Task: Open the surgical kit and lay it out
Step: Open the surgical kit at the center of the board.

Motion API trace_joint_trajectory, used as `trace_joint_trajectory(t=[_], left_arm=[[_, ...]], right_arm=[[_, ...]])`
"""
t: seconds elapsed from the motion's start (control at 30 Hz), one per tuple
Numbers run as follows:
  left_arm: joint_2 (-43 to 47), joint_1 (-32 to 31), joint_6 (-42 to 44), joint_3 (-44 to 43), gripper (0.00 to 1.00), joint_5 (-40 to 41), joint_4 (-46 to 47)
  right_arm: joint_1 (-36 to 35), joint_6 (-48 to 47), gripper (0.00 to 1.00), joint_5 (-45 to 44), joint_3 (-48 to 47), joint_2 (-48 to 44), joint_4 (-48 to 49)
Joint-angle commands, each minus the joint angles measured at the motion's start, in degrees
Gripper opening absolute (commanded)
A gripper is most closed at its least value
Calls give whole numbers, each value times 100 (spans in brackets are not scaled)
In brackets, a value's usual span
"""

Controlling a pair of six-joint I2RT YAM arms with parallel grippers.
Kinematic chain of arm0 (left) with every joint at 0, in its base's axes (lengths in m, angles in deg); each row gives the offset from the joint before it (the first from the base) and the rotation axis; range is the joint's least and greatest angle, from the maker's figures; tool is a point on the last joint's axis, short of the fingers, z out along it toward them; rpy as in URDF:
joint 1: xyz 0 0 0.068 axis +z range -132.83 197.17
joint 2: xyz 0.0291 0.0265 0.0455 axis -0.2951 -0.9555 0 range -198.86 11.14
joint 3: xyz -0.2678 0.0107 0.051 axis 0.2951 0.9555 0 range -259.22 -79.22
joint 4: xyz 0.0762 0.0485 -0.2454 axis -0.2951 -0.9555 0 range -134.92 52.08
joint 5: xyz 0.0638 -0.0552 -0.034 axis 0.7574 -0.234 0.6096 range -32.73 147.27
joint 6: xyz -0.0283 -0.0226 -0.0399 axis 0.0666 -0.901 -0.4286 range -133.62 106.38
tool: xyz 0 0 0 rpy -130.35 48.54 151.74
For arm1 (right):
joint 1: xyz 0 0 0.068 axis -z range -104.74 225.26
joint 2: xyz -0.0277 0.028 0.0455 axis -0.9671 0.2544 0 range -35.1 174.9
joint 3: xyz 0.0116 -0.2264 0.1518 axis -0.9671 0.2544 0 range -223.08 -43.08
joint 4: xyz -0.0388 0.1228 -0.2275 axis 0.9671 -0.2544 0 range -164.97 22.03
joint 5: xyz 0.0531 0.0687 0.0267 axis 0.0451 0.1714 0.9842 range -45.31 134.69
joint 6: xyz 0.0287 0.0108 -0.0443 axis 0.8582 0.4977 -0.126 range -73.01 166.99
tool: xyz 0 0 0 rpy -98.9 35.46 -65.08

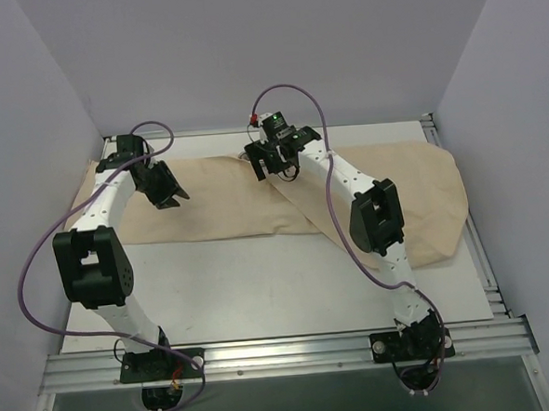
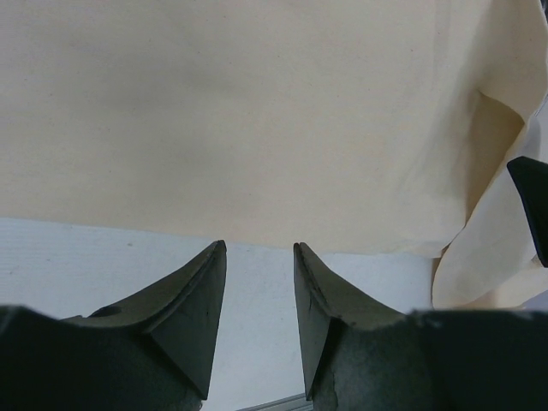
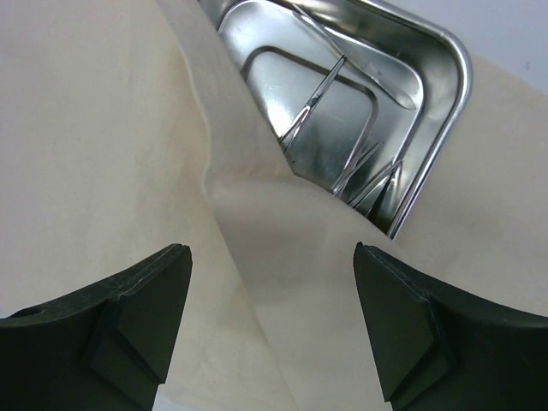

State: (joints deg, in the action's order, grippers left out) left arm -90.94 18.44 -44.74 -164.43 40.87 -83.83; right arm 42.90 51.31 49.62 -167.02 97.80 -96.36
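The beige cloth wrap [image 1: 414,197] lies spread across the back of the table. In the right wrist view a fold of it [image 3: 103,128] covers part of the shiny steel tray [image 3: 458,94], which holds thin metal instruments [image 3: 317,98]. In the top view the tray is hidden under the right wrist. My right gripper [image 1: 271,171] [image 3: 272,250] is wide open and empty, just above the cloth fold beside the tray. My left gripper [image 1: 173,199] [image 2: 259,248] is open and empty. It is above the left part of the cloth [image 2: 257,120].
The white table surface [image 1: 260,281] runs from the cloth to the aluminium rail [image 1: 284,354] where the arm bases sit. Grey walls close in the left, back and right. Purple cables loop beside each arm. A right finger [image 2: 533,201] shows at the left wrist view's edge.
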Motion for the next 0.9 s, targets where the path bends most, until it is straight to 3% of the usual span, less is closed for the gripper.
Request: trace_joint_trajectory(t=[0.0, 0.2, 0.3, 0.43, 0.5, 0.63, 0.87], left_arm=[[391, 13, -70, -5, 46, 93, -120], [549, -5, -79, 215, 46, 137, -172], [663, -14, -132, 364, 46, 137, -120], [707, -22, -167, 400, 46, 199, -111], [672, -22, -184, 313, 46, 260, -181], [628, 39, -290, 102, 55, 278, -155], [373, 136, -483, -443, 66, 138, -313]], right_arm=[[-60, -317, 77, -475, -332, 201, 96], [-77, -256, 69, -248, -832, 692, 272], [-78, -168, 53, -46, -1009, 904, 307], [-130, -80, 18, 60, -1001, 870, 325], [-156, -45, 10, 166, -939, 677, 298], [-349, 122, 0, 307, -204, 2, 202], [-754, -10, 0, 272, 1903, -1529, -167]])
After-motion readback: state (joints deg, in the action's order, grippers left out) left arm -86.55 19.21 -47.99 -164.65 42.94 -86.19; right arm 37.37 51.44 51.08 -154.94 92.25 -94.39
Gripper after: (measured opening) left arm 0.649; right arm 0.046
